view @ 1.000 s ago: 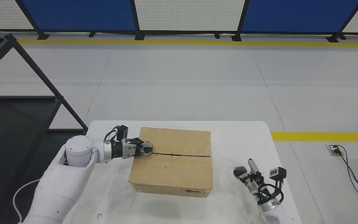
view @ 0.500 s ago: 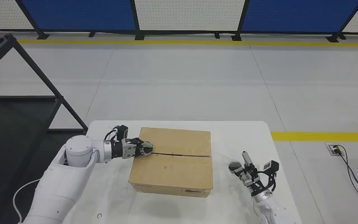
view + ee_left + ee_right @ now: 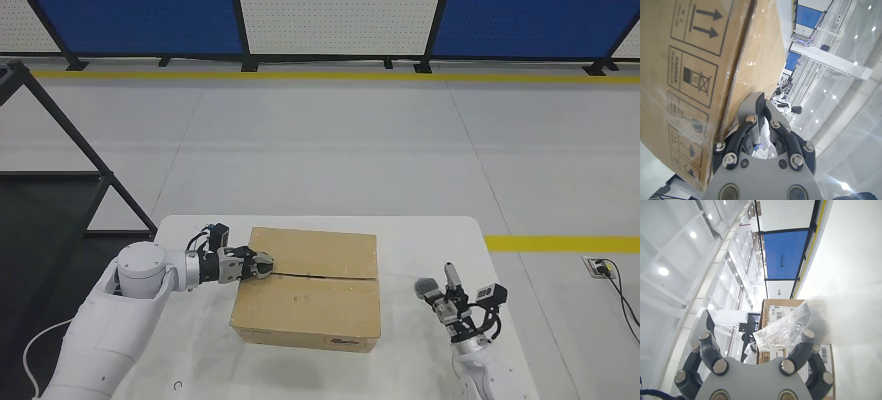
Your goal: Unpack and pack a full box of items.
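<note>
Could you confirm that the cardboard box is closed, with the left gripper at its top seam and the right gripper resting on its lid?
Not quite: the right gripper is not on the lid. The top view shows it apart from the closed cardboard box, over the white table on the box's right. The left gripper is at the top seam, as you said.

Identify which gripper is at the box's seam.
The left gripper, shut at the seam's end on the box; the right gripper hangs open, apart from it.

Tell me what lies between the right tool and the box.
Top view: bare table between right tool and box. Right wrist view: a crumpled clear film clings to the tool, in front of the box.
</note>
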Action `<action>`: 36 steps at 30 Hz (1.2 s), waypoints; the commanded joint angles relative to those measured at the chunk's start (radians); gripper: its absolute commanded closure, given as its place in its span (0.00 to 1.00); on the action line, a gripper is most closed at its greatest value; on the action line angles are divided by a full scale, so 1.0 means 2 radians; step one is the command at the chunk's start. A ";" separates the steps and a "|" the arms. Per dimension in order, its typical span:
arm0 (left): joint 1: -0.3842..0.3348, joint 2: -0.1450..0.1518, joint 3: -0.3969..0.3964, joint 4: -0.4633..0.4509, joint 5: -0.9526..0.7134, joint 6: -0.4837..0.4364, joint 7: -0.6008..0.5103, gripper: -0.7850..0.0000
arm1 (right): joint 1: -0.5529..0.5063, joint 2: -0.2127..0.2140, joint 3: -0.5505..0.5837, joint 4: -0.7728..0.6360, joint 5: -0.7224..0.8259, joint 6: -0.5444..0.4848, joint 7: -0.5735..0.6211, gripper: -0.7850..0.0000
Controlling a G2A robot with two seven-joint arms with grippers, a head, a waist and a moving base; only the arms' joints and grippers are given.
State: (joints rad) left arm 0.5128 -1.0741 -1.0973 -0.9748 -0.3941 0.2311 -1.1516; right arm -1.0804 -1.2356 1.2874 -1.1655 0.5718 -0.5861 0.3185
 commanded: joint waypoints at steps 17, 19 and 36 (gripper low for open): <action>0.000 0.000 0.000 0.000 0.000 0.000 0.000 1.00 | -0.060 0.007 0.073 -0.074 0.027 -0.015 0.031 0.00; 0.000 0.000 0.000 0.000 0.000 0.000 0.000 1.00 | -0.066 0.008 0.078 -0.092 0.010 -0.002 0.019 0.00; 0.000 0.000 0.000 0.000 0.000 0.000 0.000 1.00 | -0.078 0.008 0.080 -0.131 -0.016 0.040 0.002 0.00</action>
State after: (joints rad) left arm 0.5128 -1.0741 -1.0973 -0.9748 -0.3941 0.2311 -1.1516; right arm -1.2318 -1.2185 1.4494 -1.4176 0.5405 -0.5065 0.3196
